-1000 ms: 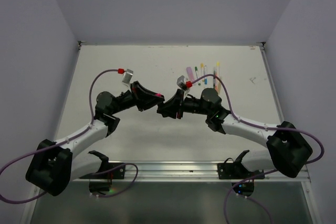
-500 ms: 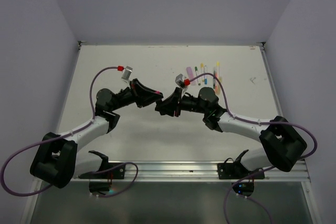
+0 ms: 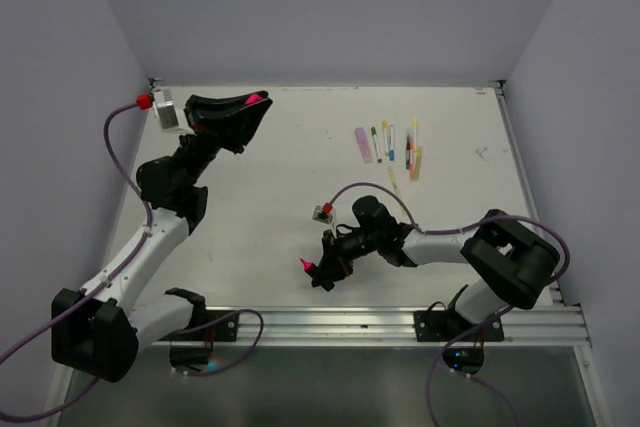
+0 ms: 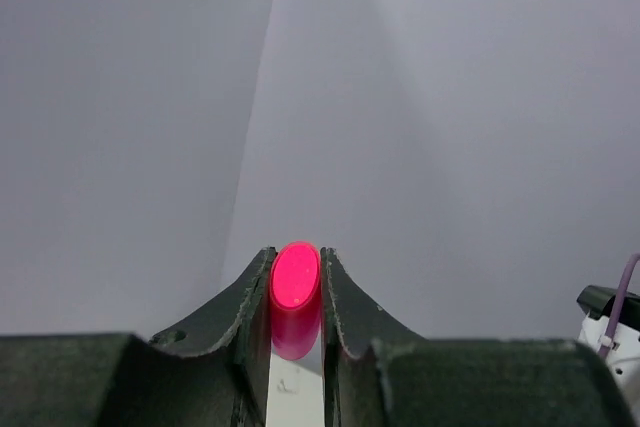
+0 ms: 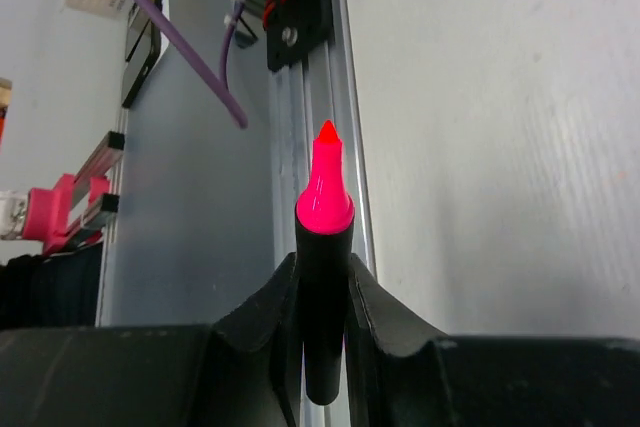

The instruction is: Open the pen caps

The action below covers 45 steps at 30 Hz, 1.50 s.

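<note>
one pen is open: the left gripper (image 3: 250, 105), raised over the far left corner of the desk (image 3: 270, 187), is clamped on the pink cap (image 4: 296, 292). the right gripper (image 3: 318, 272), low near the front edge, grips the black pen (image 5: 323, 209), pink tip bare. several more pens (image 3: 363, 144) lie in a row toward the back, just right of centre, apparently capped and left to do.

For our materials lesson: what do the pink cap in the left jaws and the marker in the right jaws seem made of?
Pink cap: probably plastic, glossy, faint highlights on its end. Marker: black barrel likely matte plastic; bright pink collar smooth, slightly shiny; tip material unclear.
</note>
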{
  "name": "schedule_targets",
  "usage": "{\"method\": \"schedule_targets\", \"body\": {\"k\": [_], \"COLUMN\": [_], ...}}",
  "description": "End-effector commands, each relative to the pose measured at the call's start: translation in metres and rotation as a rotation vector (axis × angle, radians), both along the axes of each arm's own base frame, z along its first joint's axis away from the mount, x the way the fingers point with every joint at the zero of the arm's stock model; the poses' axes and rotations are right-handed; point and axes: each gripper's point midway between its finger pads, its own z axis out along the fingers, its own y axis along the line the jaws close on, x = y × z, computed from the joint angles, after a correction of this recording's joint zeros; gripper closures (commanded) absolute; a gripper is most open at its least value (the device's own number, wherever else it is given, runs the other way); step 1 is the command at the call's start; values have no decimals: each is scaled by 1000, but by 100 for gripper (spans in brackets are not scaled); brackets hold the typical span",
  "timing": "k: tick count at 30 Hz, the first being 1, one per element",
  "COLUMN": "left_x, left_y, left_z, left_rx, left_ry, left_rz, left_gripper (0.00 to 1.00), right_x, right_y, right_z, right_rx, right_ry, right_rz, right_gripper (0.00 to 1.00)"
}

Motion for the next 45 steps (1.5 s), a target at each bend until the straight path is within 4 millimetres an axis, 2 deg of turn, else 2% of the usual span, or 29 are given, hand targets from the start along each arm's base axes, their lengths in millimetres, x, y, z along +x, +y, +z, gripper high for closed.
{"method": "schedule_targets", "body": {"k": [1,3,5,7,8,9,11,12,14,15,16,17,18,20,21,22,24,26,27,30,33,35,38,45], "left_x": [0,11,20,38,44,52,61,66,70,73,72,68,71,70,68,68,67,63,65,66,67,68,67,63], "left_y": [14,10,8,11,14,18,27,36,46,55,62,67,70,68,64,64,69,76,78,87,93,92,93,99], "left_z": [25,10,-11,-46,-58,-87,-113,-141,-168,-192,-208,-227,-244,-262,-280,-290,-319,-340,-354,-378,-399,-407,-428,-451], "left_rx": [-31,-6,15,67,86,128,184,235,308,364,403,452,489,541,580,615,689,759,793,862,912,924,960,1002], "left_ry": [-104,-38,40,194,254,379,500,632,736,836,896,971,1015,1067,1113,1127,1217,1286,1324,1389,1445,1466,1521,1588], "left_rz": [108,107,109,158,187,228,296,353,421,474,509,533,548,534,502,494,513,529,538,579,604,599,600,625], "left_gripper": [100,100,100,100,100,100,98,98,98,97,97,97,97,97,96,96,95,95,95,96,96,94,92,83], "right_x": [-10,-5,12,24,44,53,80,86,97,107,112,117,125,134,140,144,152,166,170,183,193,196,199,198], "right_y": [-4,-2,0,-4,-2,-4,-10,-12,-15,-19,-18,-20,-23,-24,-27,-24,-23,-23,-24,-20,-15,-14,-19,-33], "right_z": [20,25,31,33,34,34,31,30,27,22,23,12,7,1,-7,-6,-15,-18,-26,-29,-40,-50,-60,-70], "right_rx": [33,34,6,-38,-69,-98,-199,-226,-296,-333,-350,-397,-433,-479,-515,-512,-541,-572,-602,-621,-652,-677,-723,-798], "right_ry": [19,2,-45,-70,-118,-136,-181,-186,-165,-174,-157,-141,-144,-120,-116,-100,-90,-105,-103,-109,-96,-84,-87,-86], "right_rz": [78,56,-6,-62,-146,-188,-329,-359,-427,-482,-513,-542,-588,-643,-678,-704,-735,-795,-810,-843,-873,-881,-909,-947], "right_gripper": [100,100,100,100,100,100,100,100,100,100,100,100,100,100,100,100,100,100,100,100,100,96,93,84]}}
